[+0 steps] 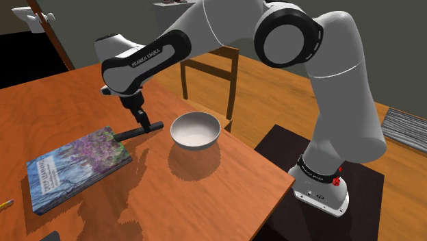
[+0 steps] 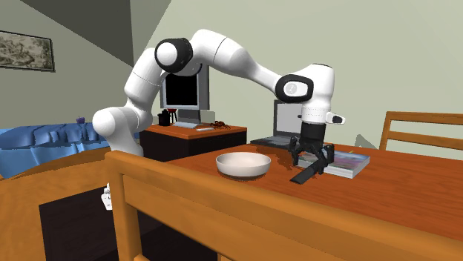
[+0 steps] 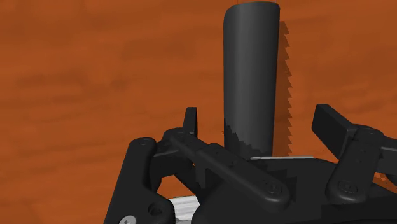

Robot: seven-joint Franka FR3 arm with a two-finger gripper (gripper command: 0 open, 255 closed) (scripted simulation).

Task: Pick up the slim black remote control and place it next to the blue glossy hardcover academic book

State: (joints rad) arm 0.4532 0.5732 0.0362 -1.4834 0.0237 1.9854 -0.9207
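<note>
**Claw over the slim black remote control on the table.** The shoulder view gives the layout. The remote lies between the book and a bowl. One end reaches the book corner nearest the bowl, though whether it touches cannot be told, and the other end points toward the bowl. The claw stands directly over the remote's middle. This view also shows a wooden chair beyond the table, a pencil tip at the picture's left edge, and the arm's stand at lower right. The wrist view alone resolves the grip: the two fingers stand apart on either side of the remote with table showing in the gaps, so the claw is released and clasps nothing. Here the remote reads as a flat, matte, charcoal slab with a round-cornered far end, and its jagged shadow lies tight along one edge. The second exterior view looks over a chair back in the foreground and places the bowl on its left and the book on its right of the claw. It adds an open grey laptop behind the claw, a monitor on a low desk, and a framed picture on the wall. The table is orange-brown with a wood grain. The bowl is round, plain white and smooth. The book is a flat hardcover with a blue spine and a painted blue-and-purple landscape on its cover.
</note>
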